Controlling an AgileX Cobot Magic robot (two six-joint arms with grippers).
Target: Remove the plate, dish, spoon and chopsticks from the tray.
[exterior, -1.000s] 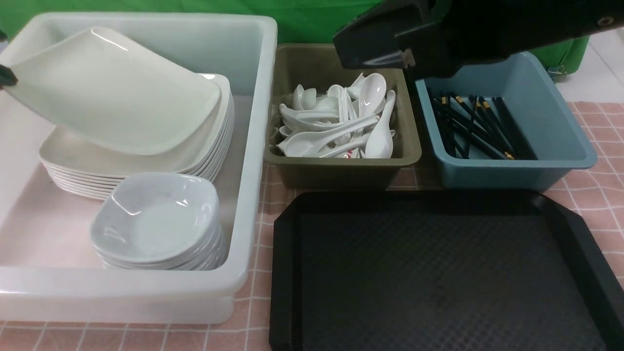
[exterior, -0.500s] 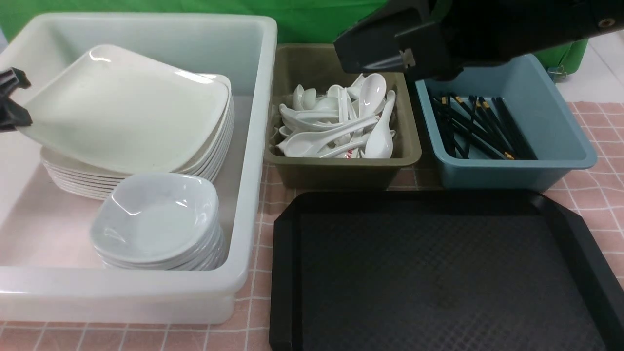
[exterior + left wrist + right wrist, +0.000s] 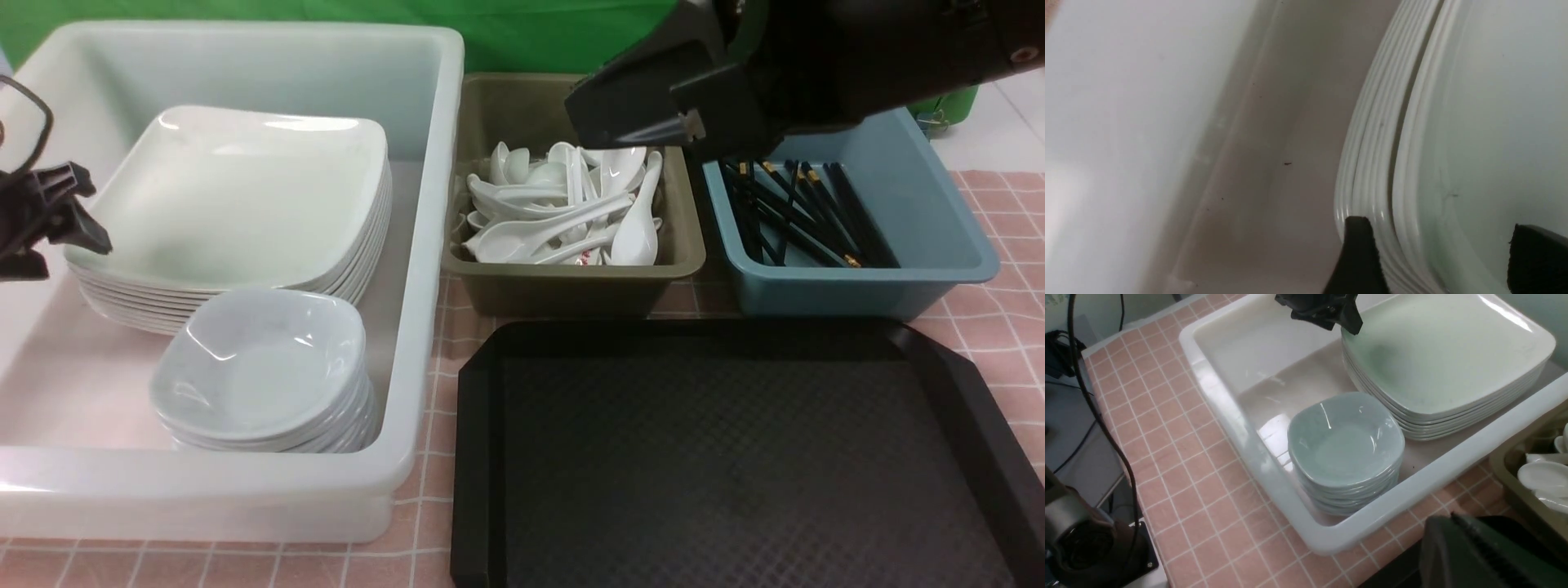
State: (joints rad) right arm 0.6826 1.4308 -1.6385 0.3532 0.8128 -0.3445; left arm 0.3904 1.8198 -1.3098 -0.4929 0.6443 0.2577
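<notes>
White plate tops stack, between open left pincer.

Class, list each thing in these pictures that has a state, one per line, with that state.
plate: released, flat atop the plate stack
dish: topmost of its stack
tray: empty
left pincer: open beside the plate's edge
right pincer: tips unseen, shut
white bin: holds both stacks
</notes>
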